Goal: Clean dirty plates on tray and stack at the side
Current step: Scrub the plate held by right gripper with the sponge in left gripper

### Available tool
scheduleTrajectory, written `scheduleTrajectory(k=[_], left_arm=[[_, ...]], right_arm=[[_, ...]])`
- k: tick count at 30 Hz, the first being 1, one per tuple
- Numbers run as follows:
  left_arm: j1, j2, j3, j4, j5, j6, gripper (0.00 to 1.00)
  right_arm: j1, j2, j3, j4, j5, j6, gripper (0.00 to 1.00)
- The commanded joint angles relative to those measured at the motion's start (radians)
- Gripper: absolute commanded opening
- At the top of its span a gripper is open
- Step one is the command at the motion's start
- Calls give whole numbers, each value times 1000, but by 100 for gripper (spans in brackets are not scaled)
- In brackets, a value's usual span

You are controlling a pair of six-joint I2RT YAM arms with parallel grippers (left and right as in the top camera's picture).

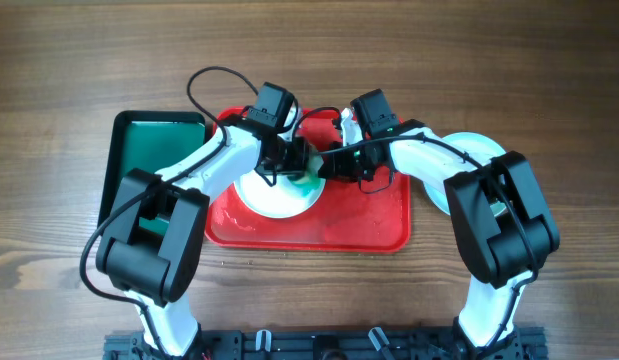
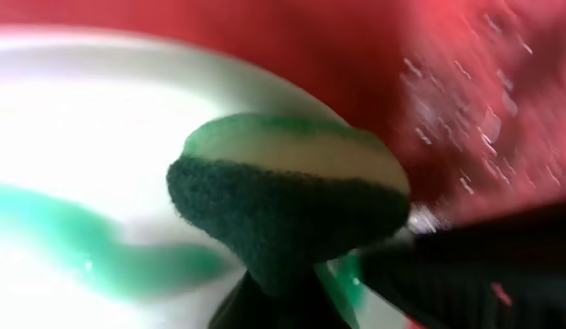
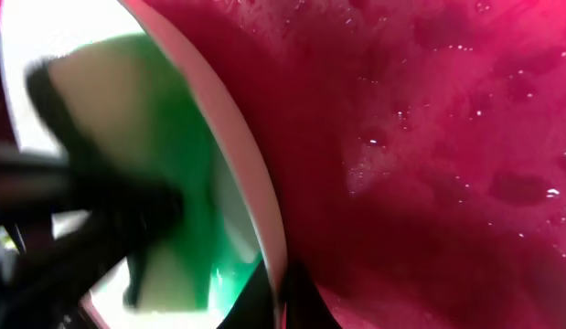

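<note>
A white plate (image 1: pixel 274 200) with a green smear (image 2: pixel 72 238) lies on the red tray (image 1: pixel 369 225), left of its middle. My left gripper (image 1: pixel 297 158) is shut on a green-and-white sponge (image 2: pixel 283 201), which presses on the plate (image 2: pixel 81 119) near its right edge. My right gripper (image 1: pixel 324 165) is shut on that plate's rim (image 3: pixel 255 183), one finger on each side of it. In the right wrist view, the sponge (image 3: pixel 109 110) shows on the plate beyond the rim. Another pale plate (image 1: pixel 469 148) lies off the tray on the right, mostly hidden by my right arm.
A smaller dark green tray (image 1: pixel 154 150) sits just left of the red tray, partly under my left arm. Water drops wet the red tray's floor (image 3: pixel 429 164). Both arms meet over the tray's back half. Wooden tabletop (image 1: pixel 69 60) surrounds everything.
</note>
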Motion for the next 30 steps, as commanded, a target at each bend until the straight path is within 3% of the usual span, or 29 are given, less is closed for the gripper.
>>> scheduleTrajectory(k=[1,5,11,15,20,30], left_arm=[[12,15,-8,10,-373,-154,4],[30,15,-8,11,-516,-202,4],[31,15,-8,-113,-496,-279,4],[14,15,-8,-203,-282,-266,4],[9,13,-5,-185,76,-67,4],[104,-63,212,-231,114,-13,4]], right_arm=[[2,8,-10,0,-35,-15,4],[2,8,-10,0,-32,-14,4],[2,8,-10,0,-29,-14,4],[2,8,-10,0,-29,-14,4],[2,8,-10,0,-29,-14,4],[2,8,-10,-3,-29,-15,4]])
